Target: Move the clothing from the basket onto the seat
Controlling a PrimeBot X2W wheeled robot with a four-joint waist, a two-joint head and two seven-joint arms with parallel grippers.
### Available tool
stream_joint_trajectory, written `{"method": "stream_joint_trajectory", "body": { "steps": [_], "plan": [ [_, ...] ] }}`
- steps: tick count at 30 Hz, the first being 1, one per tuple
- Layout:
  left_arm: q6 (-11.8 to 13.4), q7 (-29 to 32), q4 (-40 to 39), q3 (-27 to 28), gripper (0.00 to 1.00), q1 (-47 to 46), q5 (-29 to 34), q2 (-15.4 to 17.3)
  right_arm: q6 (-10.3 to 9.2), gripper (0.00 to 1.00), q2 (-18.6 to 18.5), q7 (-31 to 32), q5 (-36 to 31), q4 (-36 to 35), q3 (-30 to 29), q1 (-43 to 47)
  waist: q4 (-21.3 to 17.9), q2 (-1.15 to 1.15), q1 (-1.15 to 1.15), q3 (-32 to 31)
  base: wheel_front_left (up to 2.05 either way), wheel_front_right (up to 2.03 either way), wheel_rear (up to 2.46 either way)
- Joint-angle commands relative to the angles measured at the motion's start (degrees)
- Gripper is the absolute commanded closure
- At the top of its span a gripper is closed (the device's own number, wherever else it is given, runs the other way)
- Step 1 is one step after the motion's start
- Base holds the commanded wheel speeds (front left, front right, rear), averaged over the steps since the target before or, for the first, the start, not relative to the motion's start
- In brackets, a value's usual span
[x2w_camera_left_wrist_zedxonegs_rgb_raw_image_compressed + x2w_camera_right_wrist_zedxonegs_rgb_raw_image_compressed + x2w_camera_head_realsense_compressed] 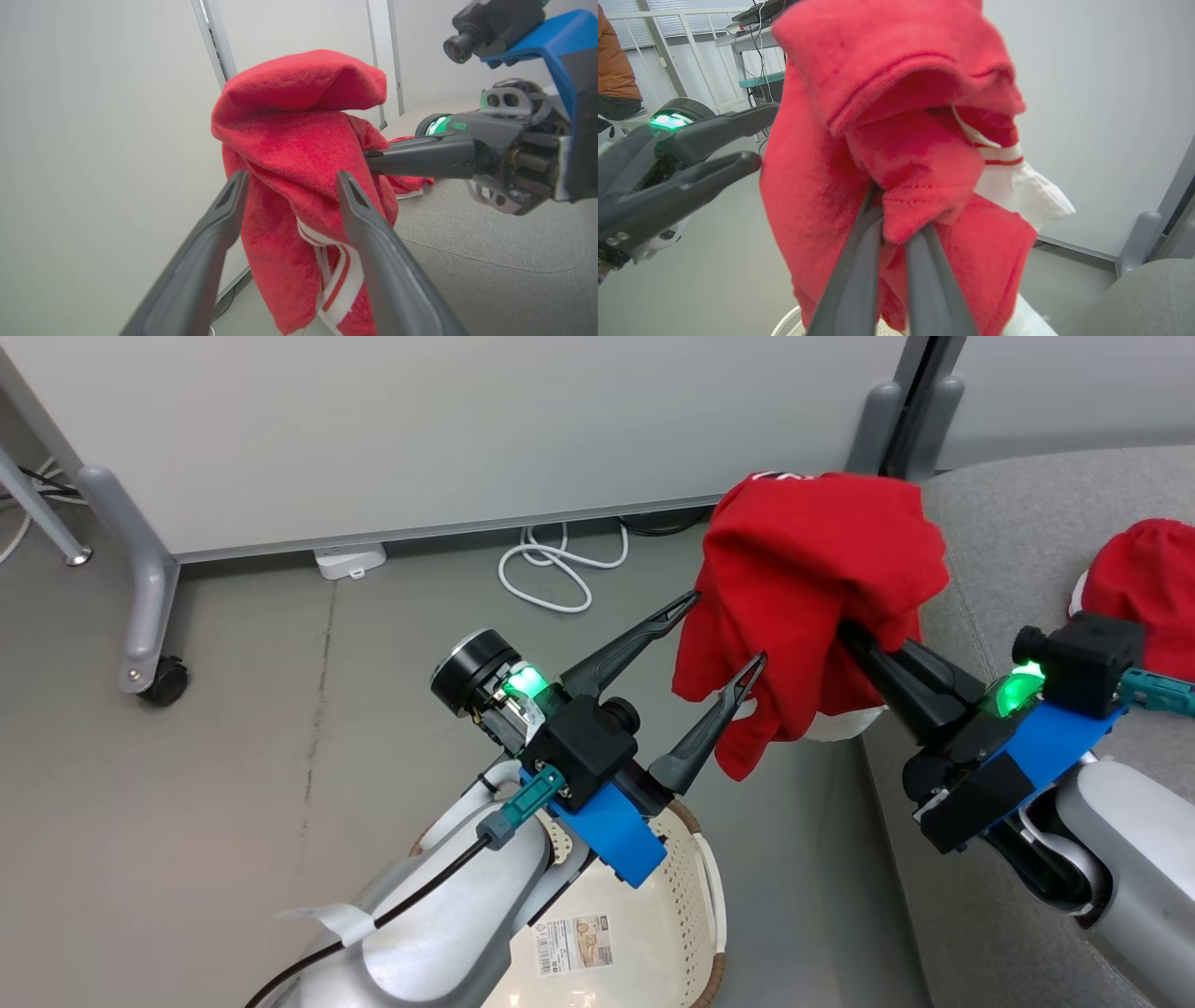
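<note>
Our right gripper [899, 233] clamps the red garment [812, 551]; our left gripper [728, 627] gapes wide beside it. Head view adds basket [695, 887], second garment [1144, 579] on seat [1027, 513].

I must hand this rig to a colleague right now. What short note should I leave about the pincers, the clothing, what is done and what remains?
Right pincer: shut on one red garment, which hangs in the air at the edge of the seat.
Left pincer: open, fingers beside that garment, gripping nothing.
Second red garment: already lying on the seat.
Basket: on the floor; its visible part holds no clothing, and the left forearm hides the rest.
Left to do: bring the held garment over the seat and release it.
</note>
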Motion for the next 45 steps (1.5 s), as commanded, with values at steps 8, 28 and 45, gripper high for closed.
{"method": "stream_joint_trajectory", "body": {
  "steps": [8, 28, 45],
  "plan": [
    [0.04, -0.17, -0.09, 0.55, 0.00, 0.32, 1.08, 0.87, 0.03, 1.00, 1.10, -0.21, -4.02, -1.26, -10.30, 6.14, -5.64, 0.00, 0.00, 2.73, 0.00, 0.00, 0.00],
    [-0.02, -0.17, 1.39, -3.93, 0.00, -1.70, 0.46, 1.39, 0.03, 1.00, 7.33, -0.21, -11.90, -3.55, -26.37, 16.36, -18.96, 0.00, 0.00, 5.91, 0.00, 0.00, 0.00],
    [-0.03, -0.17, 1.55, -4.30, 0.00, -1.52, 0.18, 1.66, 0.03, 1.00, 11.43, -0.22, -17.91, -6.27, -35.53, 17.81, -20.67, 0.00, 0.00, 7.00, 0.00, 0.00, 0.00]
  ]
}}
